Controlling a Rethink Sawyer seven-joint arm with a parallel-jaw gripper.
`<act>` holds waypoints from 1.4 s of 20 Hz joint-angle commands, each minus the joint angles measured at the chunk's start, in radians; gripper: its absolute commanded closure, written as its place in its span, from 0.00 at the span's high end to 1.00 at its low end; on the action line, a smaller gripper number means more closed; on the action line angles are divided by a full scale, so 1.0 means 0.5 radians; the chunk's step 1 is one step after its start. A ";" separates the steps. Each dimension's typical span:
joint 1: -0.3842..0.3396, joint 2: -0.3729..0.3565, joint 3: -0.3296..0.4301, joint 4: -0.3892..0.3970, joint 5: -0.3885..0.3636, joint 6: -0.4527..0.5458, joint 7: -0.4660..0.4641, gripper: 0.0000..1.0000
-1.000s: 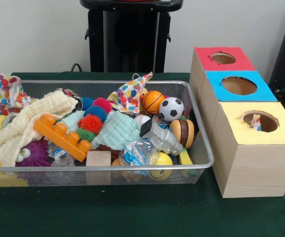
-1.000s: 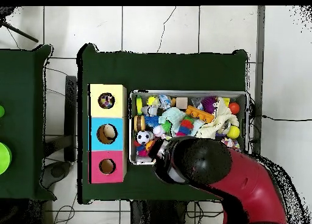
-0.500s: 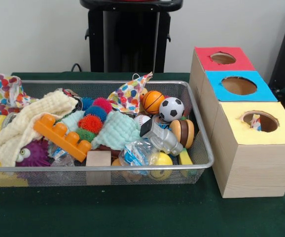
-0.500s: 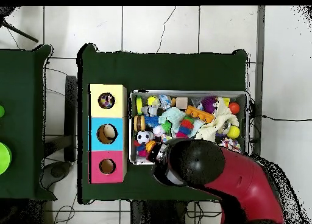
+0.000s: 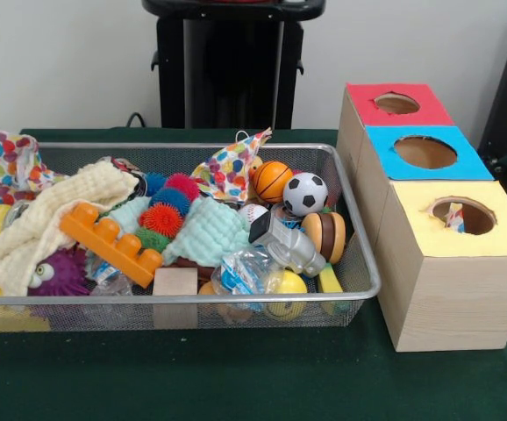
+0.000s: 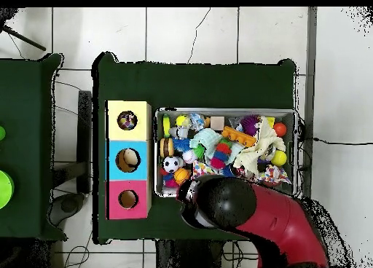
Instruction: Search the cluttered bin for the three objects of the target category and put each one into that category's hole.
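Note:
The wire mesh bin (image 5: 359, 237) holds a jumble of toys; it also shows in the overhead view (image 6: 294, 138). One polka-dot fabric piece (image 5: 232, 165) leans on the far rim near the middle. A second polka-dot piece (image 5: 14, 160) hangs at the far left corner, and shows in the overhead view (image 6: 273, 175). A third piece (image 5: 455, 217) lies inside the yellow-surround hole (image 5: 462, 215), seen from above too (image 6: 127, 120). The red and black arm (image 6: 248, 210) shows only from above, by the bin's robot-side edge. Its gripper end (image 6: 188, 198) is there; the front view does not show it.
A cream waffle cloth (image 5: 43, 219), mint waffle cloth (image 5: 205, 232), orange block (image 5: 109, 241), basketball (image 5: 272, 180) and soccer ball (image 5: 305, 193) crowd the bin. The blue-surround hole (image 5: 424, 152) and red-surround hole (image 5: 396, 103) lie behind the yellow one.
In the overhead view the arm has drawn back toward the robot's base and a little to the left, uncovering more of the bin. The front view is unchanged.

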 commanded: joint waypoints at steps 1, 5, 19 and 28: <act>-0.049 0.181 0.164 0.202 -0.154 -0.318 -0.198 1.00; -0.068 0.288 0.187 0.141 -0.239 -0.403 -0.196 1.00; -0.114 0.546 0.217 -0.137 -0.354 -0.462 -0.140 1.00; -0.150 0.779 0.268 -0.222 -0.378 -0.686 -0.089 1.00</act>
